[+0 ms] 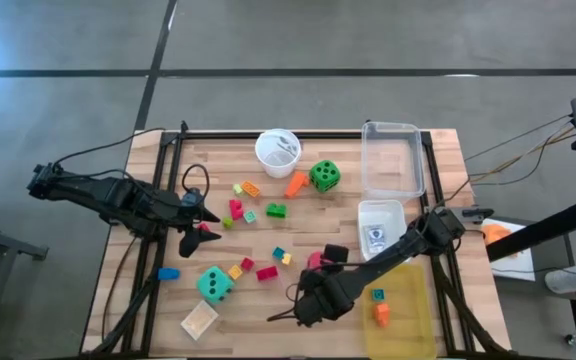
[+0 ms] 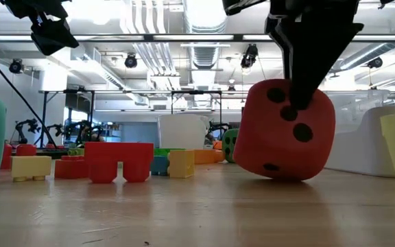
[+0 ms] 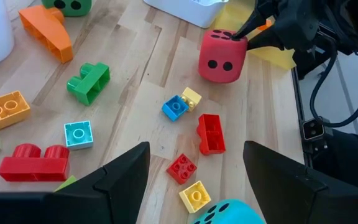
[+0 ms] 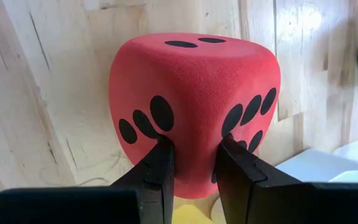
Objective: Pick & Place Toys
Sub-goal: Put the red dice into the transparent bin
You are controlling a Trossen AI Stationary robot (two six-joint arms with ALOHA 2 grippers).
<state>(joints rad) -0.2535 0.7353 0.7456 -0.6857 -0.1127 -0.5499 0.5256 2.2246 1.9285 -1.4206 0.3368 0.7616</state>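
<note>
The red-pink foam die [image 4: 194, 87] stands tilted on the wood table [image 2: 197, 213], right of centre, with my right gripper [image 4: 194, 149] shut on it from above. It also shows in the low view [image 2: 286, 130] and in the left wrist view [image 3: 222, 56]. My left gripper [image 3: 194, 180] hangs open above the table's left part [image 1: 203, 225] and holds nothing. The green die [image 1: 324, 176] rests flat at the far middle. The teal die [image 1: 214, 284] sits at the near left, beside a tan tile [image 1: 199, 320]. Small coloured blocks [image 3: 210, 134] lie scattered between them. My right gripper pinches the red-pink die's upper edge [image 4: 194, 134] between its two fingers [image 4: 160, 165], where two pip faces meet, and the foam dents in between the pads. The fingers come steeply from above. The die sits tilted, with its lower edge [image 2: 280, 175] on the table.
A yellow bin [image 1: 398, 310] with two small blocks in it stands at the near right. A small white tray [image 1: 380, 228] with a card pack and a clear bin [image 1: 390, 160] lie beyond it. A white cup [image 1: 278, 150] stands at the far middle.
</note>
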